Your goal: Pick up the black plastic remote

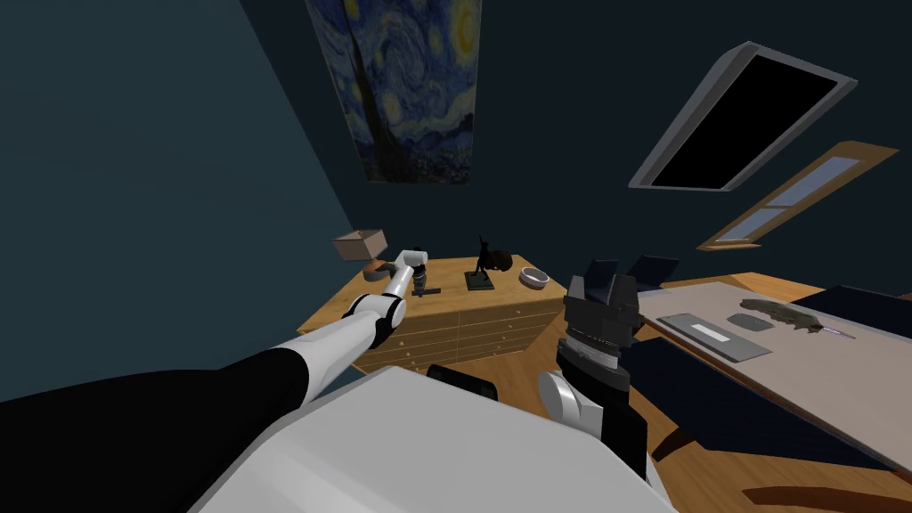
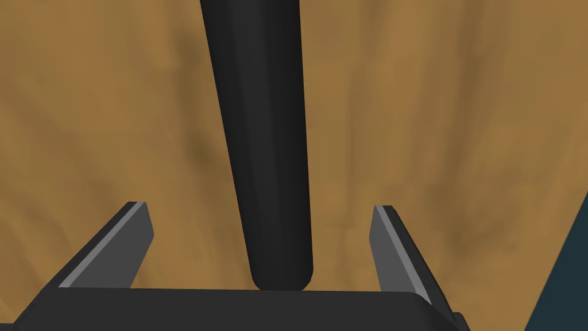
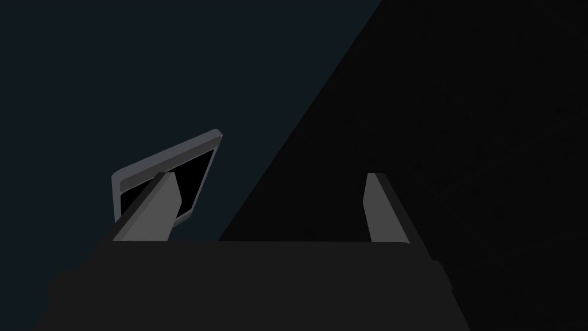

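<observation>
A long black remote lies flat on the wooden top of a dresser. My left gripper is open and hangs right over it. The remote's rounded near end sits midway between the two fingers, with a gap on each side. In the head view my left arm reaches out to the dresser's left part, and its gripper points down at the top. My right gripper is open, holds nothing, and is raised near my chest.
On the dresser top stand a black figurine, a brown lump, a pale bowl and a small lamp with a boxy shade at its left end. A grey table with a flat slab lies to the right.
</observation>
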Tool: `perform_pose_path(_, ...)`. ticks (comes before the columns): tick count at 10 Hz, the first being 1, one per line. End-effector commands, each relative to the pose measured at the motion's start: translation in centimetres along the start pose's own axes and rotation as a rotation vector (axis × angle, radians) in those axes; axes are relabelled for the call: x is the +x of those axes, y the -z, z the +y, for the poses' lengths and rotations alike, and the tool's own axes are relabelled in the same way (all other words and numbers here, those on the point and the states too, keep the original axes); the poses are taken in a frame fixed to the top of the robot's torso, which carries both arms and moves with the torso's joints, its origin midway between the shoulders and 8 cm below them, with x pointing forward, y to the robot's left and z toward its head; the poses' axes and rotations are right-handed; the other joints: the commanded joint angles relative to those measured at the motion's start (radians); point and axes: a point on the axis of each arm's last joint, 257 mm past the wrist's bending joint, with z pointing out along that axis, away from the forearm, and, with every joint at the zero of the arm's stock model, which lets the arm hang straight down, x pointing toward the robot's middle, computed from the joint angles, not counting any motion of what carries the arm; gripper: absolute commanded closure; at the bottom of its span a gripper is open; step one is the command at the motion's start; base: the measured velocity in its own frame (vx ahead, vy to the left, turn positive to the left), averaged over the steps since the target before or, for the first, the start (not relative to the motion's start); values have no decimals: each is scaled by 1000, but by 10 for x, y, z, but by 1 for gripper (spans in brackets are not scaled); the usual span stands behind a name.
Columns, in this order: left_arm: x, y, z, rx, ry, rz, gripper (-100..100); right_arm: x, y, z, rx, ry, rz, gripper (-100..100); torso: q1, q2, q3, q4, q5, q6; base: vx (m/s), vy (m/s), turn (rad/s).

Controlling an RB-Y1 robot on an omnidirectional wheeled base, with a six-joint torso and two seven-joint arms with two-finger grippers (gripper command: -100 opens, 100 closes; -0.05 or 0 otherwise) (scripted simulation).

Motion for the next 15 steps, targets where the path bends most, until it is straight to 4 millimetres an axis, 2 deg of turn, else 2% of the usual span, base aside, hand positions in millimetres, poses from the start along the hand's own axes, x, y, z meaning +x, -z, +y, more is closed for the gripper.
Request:
perform_pose_path(1,-1,-3,6,-31,6,0,-100,0,0,0,0,0,0,0,0,0,0,0,0,0,41,-17,11)
perform_pose_path(2,-1,-2,5,-21,4,0,-100,0,0,0,0,0,0,0,0,1,0,0,0,0,15,-7,2)
perform_pose_path(3,-1,-2,5,-24,4,0,0,0,0,0,0,0,0,0,1,2,1,0,0,0,0,0,0)
perform_pose_path(4,-1,-14,8,-23,3,0,-100,0,0,0,0,0,0,0,1,3,2,1,0,0,12,-1,1)
perform_pose_path(6,-1,-24,10,-22,3,0,-100,0,0,0,0,0,0,0,1,3,2,1,0,0,12,0,3)
perform_pose_path(7,0,-19,10,-24,3,0,-100,0,0,0,0,0,0,0,1,3,2,1,0,0,0,0,0)
perform_pose_path(8,0,-20,10,-23,3,0,100,0,0,0,0,0,0,0,1,4,2,1,0,0,0,0,0)
perform_pose_path(12,0,-20,10,-24,5,0,100,0,0,0,0,0,0,0,2,3,2,1,1,1,0,0,0)
perform_pose_path(13,0,-20,10,-24,5,0,0,0,0,0,0,0,0,0,2,3,2,1,1,1,0,0,0)
perform_pose_path(14,-1,-7,6,-23,4,0,100,0,0,0,0,0,0,0,2,3,2,1,0,1,-9,1,-10)
perform_pose_path(15,-1,-5,6,-24,4,0,100,0,0,0,0,0,0,0,2,3,2,1,0,1,-10,3,-10)
